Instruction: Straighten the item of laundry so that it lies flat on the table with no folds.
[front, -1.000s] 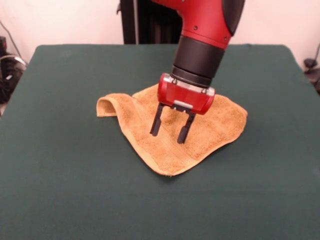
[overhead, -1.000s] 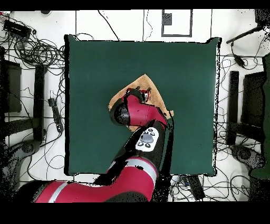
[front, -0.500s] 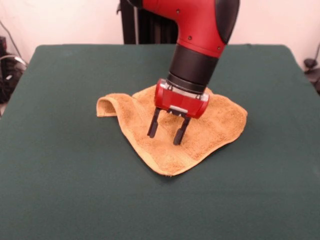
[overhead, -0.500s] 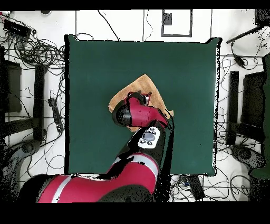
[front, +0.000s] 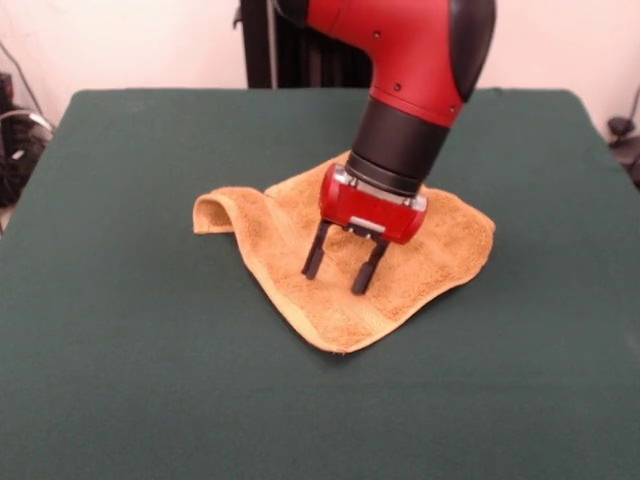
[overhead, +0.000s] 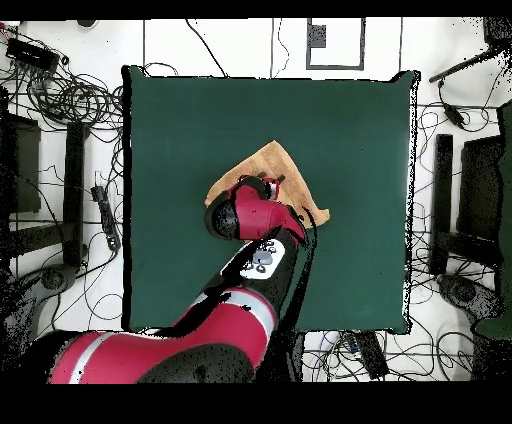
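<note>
The item of laundry (front: 440, 245) is an orange-tan towel lying mid-table (front: 150, 380) with one corner pointing toward the front. Its left corner (front: 215, 212) curls up and folds over. A woven border band runs near its front edges. My gripper (front: 340, 268) hangs over the towel's middle, open, its two black fingers (front: 315, 255) pointing down with nothing between them; whether the tips touch the cloth is unclear. In the overhead view the red arm covers the lower-left part of the towel (overhead: 275, 160), and the gripper itself shows at the arm's upper edge there.
The dark green table (overhead: 180, 120) spreads wide on all sides of the towel. Cables and dark equipment (overhead: 60, 100) lie on the floor beyond the table's edges.
The gripper has shifted slightly down over the towel, staying open. The towel's shape looks the same.
</note>
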